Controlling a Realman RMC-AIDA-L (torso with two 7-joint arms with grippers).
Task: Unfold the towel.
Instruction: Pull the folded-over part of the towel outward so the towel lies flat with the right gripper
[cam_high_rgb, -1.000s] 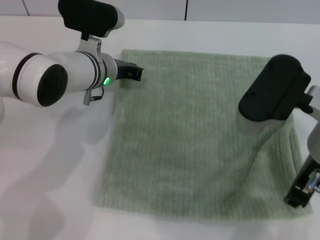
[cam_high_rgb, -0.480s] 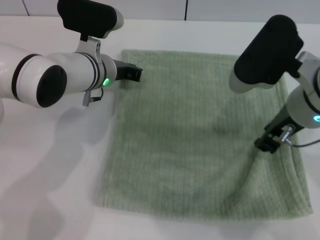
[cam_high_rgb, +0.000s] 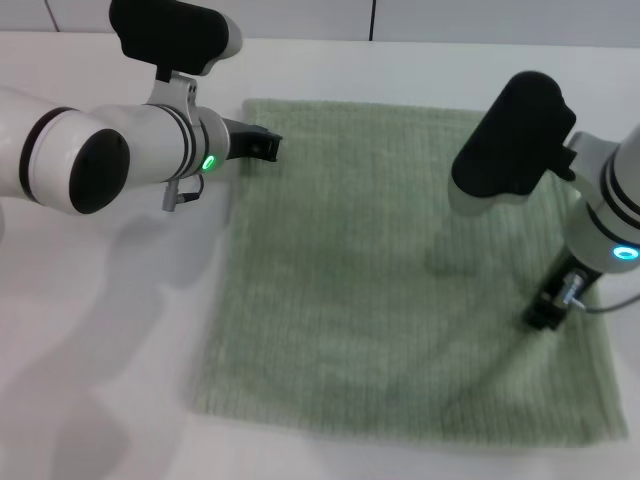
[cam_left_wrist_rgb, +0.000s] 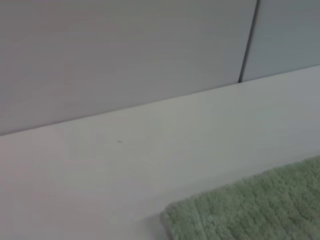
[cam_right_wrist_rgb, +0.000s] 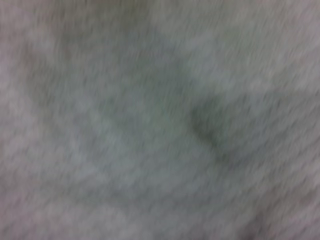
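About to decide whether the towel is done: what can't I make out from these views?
- Left pincer: head view, at the towel's far left corner; whether it grips the cloth is unreadable.
- Right pincer: head view, low over the towel's right side; contact unclear.
- Right wrist view: only blurred cloth.

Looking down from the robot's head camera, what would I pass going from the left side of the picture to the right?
Left gripper at the towel's far left corner → the spread towel → right gripper over the towel's right part.
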